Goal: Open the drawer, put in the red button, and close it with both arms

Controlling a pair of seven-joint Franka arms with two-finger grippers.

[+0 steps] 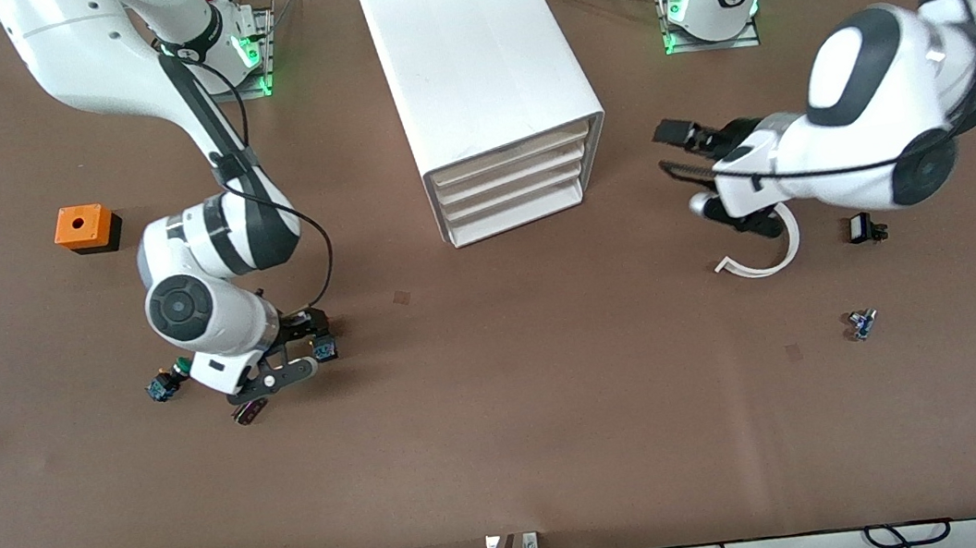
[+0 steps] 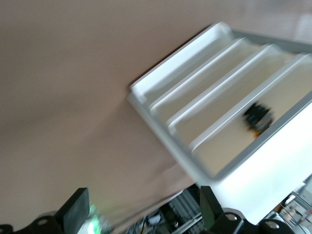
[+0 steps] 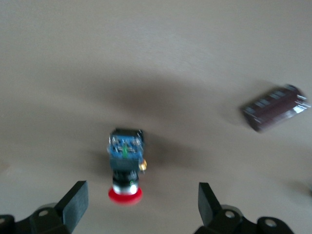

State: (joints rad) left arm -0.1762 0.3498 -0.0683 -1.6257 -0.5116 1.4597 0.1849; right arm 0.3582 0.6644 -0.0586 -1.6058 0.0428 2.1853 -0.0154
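The red button (image 3: 126,163) lies on its side on the table, red cap toward my right gripper (image 3: 141,191), whose open fingers stand on either side of the cap without touching it. In the front view the right gripper (image 1: 297,349) is low over the table and only the button's blue base (image 1: 325,349) shows. The white cabinet (image 1: 470,53) holds several stacked drawers (image 1: 514,182), all pushed in. My left gripper (image 1: 670,149) is open and empty in the air beside the cabinet, toward the left arm's end. The left wrist view shows the drawer fronts (image 2: 214,97) ahead of the gripper (image 2: 141,207).
A green-capped button (image 1: 167,382) lies beside the right gripper. A brown chip (image 1: 249,412) lies nearer the front camera and also shows in the right wrist view (image 3: 275,107). An orange box (image 1: 84,227), a white curved strip (image 1: 766,263), a black part (image 1: 862,228) and a small blue part (image 1: 862,323) lie around.
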